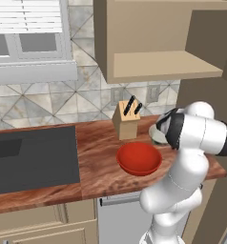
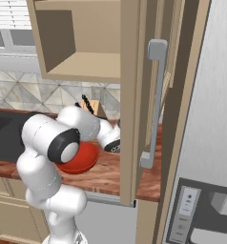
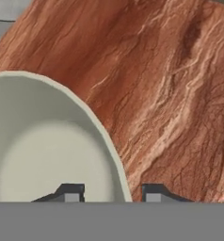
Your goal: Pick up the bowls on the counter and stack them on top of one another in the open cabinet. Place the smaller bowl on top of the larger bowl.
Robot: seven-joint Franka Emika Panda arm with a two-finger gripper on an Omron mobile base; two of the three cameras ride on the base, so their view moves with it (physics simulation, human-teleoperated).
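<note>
Home kitchen, rendered. Wood-grain bench (image 1: 101, 162) with a dark inset sink (image 1: 32, 159), geometric tile backsplash (image 1: 44, 102), window with blinds (image 1: 25, 28) above it. Tan wall cabinet (image 1: 158, 43) standing open, panelled base cabinets (image 1: 34, 224) below. Knife block (image 1: 126, 120) on the bench, two bowls, red (image 1: 139, 158) and pale (image 3: 43, 141). Fridge with dispenser (image 2: 203, 209) on the right.

The tool (image 3: 111, 197) straddles the smaller bowl's (image 3: 48, 141) rim — one fingertip over the inside, one over bare counter (image 3: 180, 94) toward 3 o'clock, where the wood lies free. In the left base view the knife block (image 1: 126, 120) stands at 11 o'clock of the larger bowl (image 1: 139, 158); the gap between them looks narrow. Overhead, the open cabinet's shelf (image 1: 163, 64) is bare — its door (image 2: 129, 95) hangs beside the arm.
</note>
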